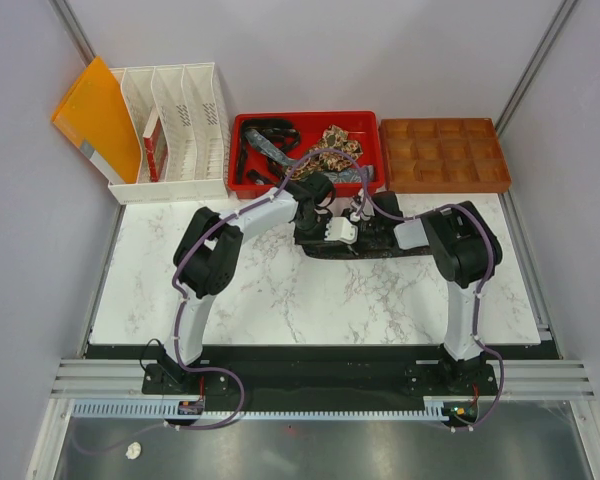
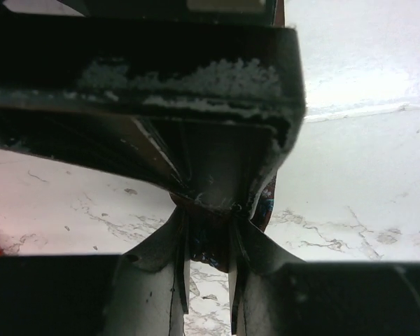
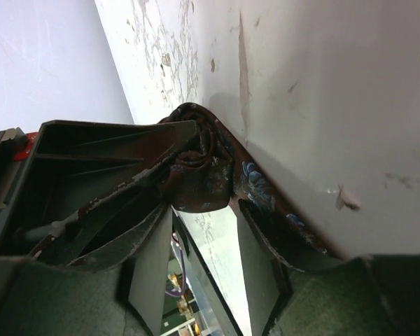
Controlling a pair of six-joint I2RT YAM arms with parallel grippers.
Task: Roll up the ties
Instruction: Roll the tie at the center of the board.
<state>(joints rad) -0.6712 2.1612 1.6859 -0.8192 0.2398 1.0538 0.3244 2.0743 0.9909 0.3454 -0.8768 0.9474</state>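
Two arms meet at the upper middle of my overhead view, where a dark tie (image 1: 380, 246) lies stretched left to right across the marble surface (image 1: 310, 300), just below the red tray (image 1: 305, 118). The left fingers (image 1: 336, 230) and the right fingers (image 1: 361, 214) come together over the tie's left end, too small here for me to read their grip. More ties (image 1: 330, 152) sit heaped in the tray, a tan speckled one among dark and blue ones. From the left wrist, I see the left fingers drawn nearly together at lower centre, nipping a fold of the dark, blue-patterned fabric between their tips; the black bulk of the other arm's fingers fills the top of the frame. From the right wrist, the right fingers stand about half apart, with bare marble showing between them and nothing clamped. The tie's rolled end (image 3: 196, 175) sits just beyond their tips at centre frame, against the left arm's black finger, and the unrolled length trails to the lower right, flat on the surface.
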